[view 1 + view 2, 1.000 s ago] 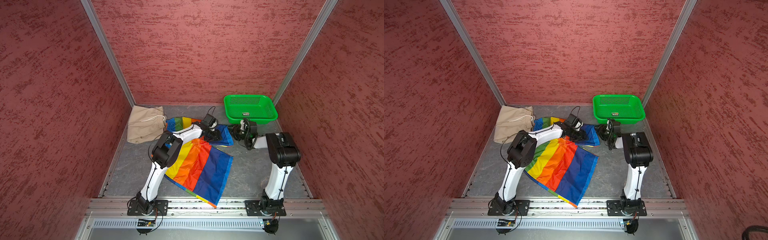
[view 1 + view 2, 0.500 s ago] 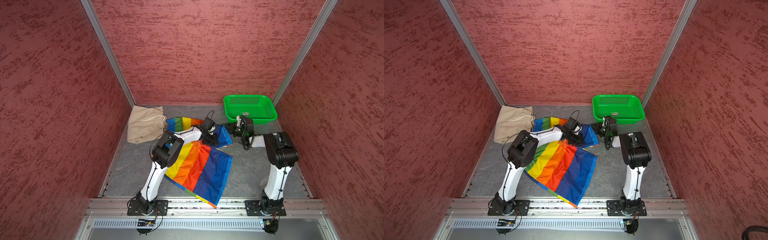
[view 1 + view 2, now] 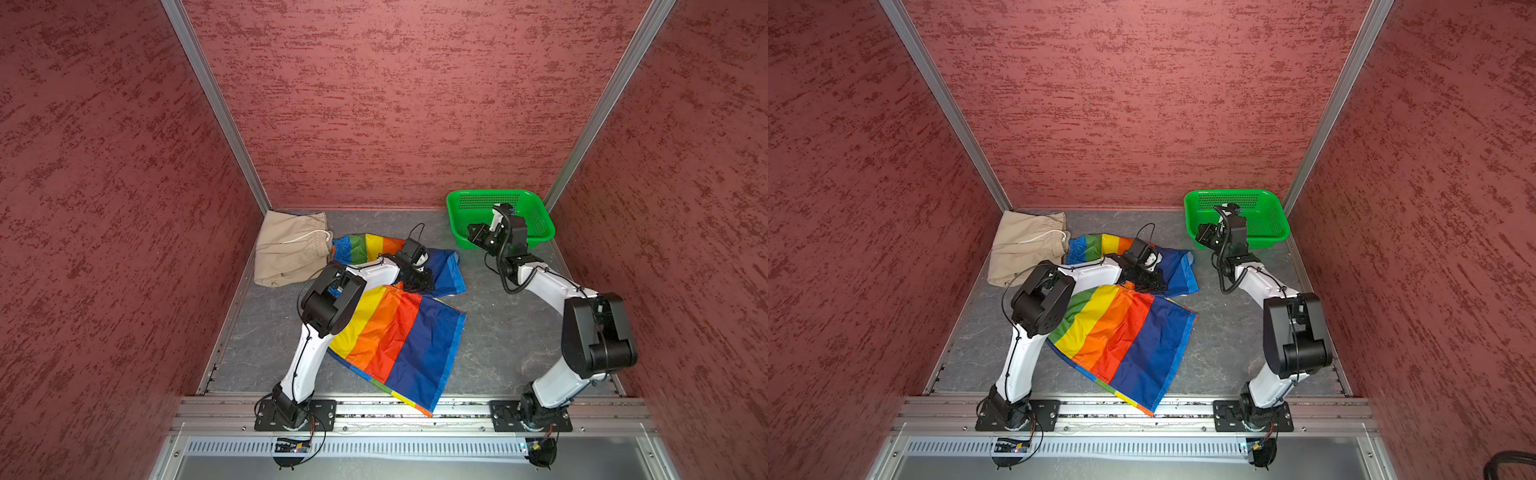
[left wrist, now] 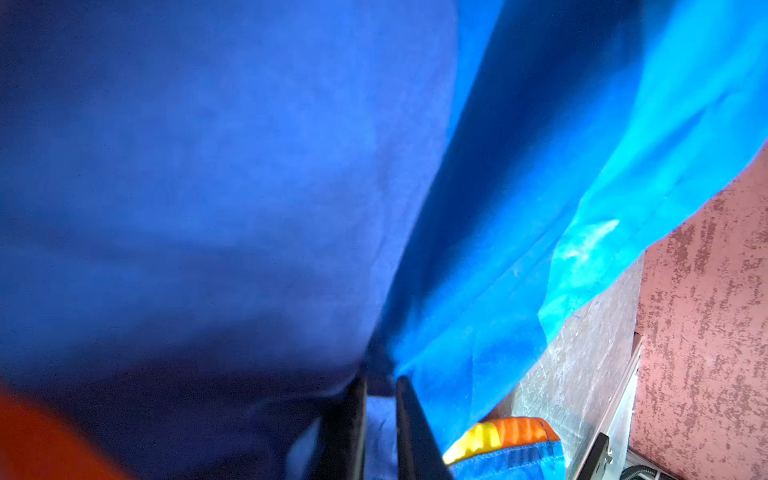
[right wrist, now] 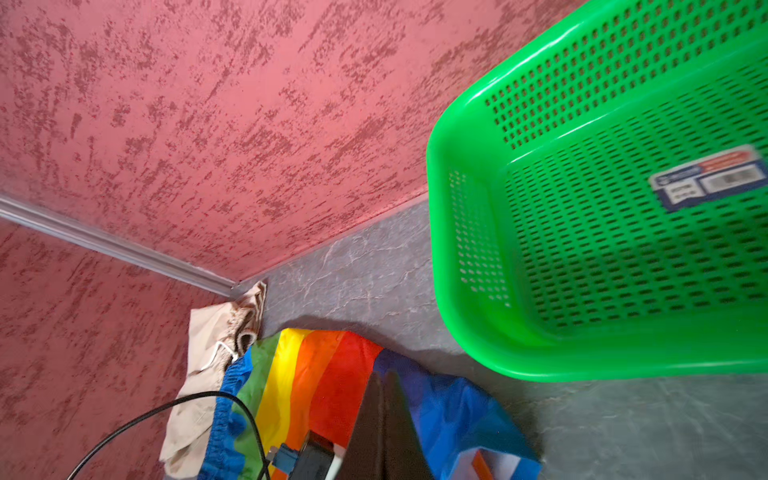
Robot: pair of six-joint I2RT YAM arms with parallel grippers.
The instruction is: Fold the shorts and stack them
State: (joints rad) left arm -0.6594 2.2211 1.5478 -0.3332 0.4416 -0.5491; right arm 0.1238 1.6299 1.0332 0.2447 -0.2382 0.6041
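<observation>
The rainbow-striped shorts [image 3: 395, 340] [image 3: 1121, 336] lie spread across the middle of the grey floor, one leg reaching the front rail. My left gripper [image 3: 419, 284] [image 3: 1148, 284] is low at their middle, shut on a fold of blue fabric [image 4: 208, 166], which sits between the nearly closed jaws [image 4: 380, 382]. The folded beige shorts [image 3: 286, 249] [image 3: 1021, 249] [image 5: 208, 353] rest in the back left corner, touching the rainbow waistband. My right gripper [image 3: 473, 232] [image 3: 1202, 237] hangs raised in front of the basket, its fingers pressed together [image 5: 384, 382] with nothing in them, above the rainbow shorts [image 5: 316, 374].
A green perforated basket [image 3: 498, 194] [image 3: 1233, 193] [image 5: 540, 365] stands at the back right with only a label inside. Red textured walls close in three sides. A metal rail with both arm bases runs along the front. Bare grey floor lies right of the shorts.
Both grippers have closed. The left one now pinches the blue fabric at the shorts' middle. The right one has lifted off the shorts and drawn back toward the basket.
</observation>
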